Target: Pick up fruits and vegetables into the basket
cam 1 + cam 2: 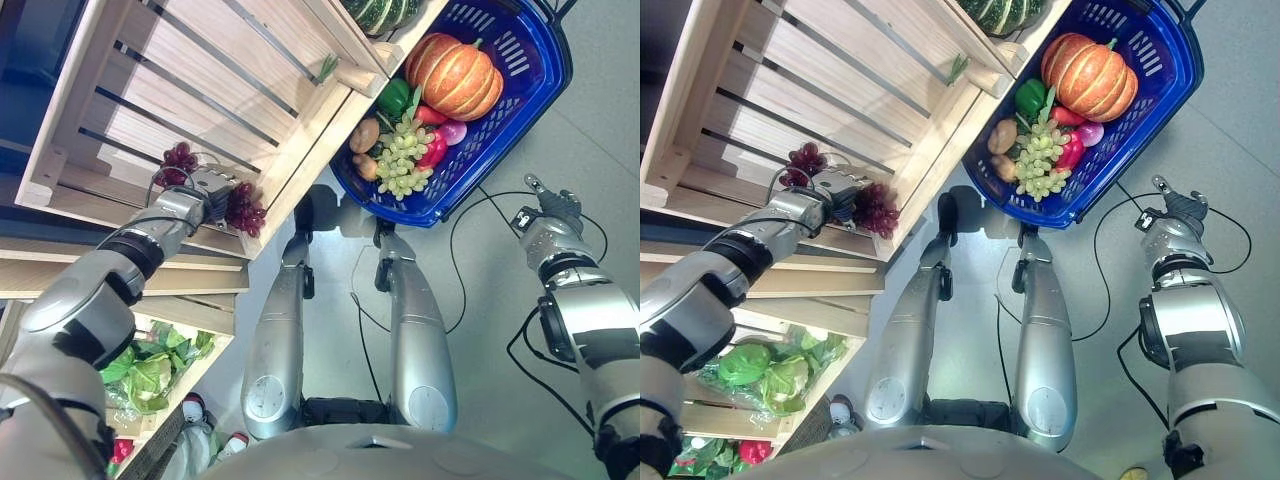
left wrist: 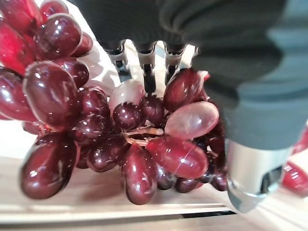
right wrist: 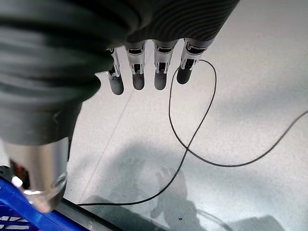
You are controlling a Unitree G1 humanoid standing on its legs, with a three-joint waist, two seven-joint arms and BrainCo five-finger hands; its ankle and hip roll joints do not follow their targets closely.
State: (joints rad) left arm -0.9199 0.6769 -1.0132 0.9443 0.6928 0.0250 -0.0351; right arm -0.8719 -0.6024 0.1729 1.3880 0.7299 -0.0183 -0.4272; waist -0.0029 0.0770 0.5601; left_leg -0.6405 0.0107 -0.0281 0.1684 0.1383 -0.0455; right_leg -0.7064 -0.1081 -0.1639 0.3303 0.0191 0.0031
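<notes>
Glossy dark-red grapes (image 2: 130,144) crowd the left wrist view, the left robot hand (image 2: 144,57) spreading its fingers and thumb beside the bunch above a pale wooden shelf board (image 2: 96,211). From the left eye view, that bunch sits at the front edge of the slatted wooden crate (image 1: 200,90), well apart from the blue plastic basket (image 1: 540,75) on the floor. Already in the basket lie an orange ribbed pumpkin (image 1: 455,75), a green grape cluster (image 1: 403,160) and a green pepper (image 1: 394,97). By my reading, the red grapes are not yet gripped or delivered. Over in the right wrist view, the right robot hand (image 3: 144,72) hangs released, fingers straight, over bare grey floor (image 3: 250,96) beside the basket.
</notes>
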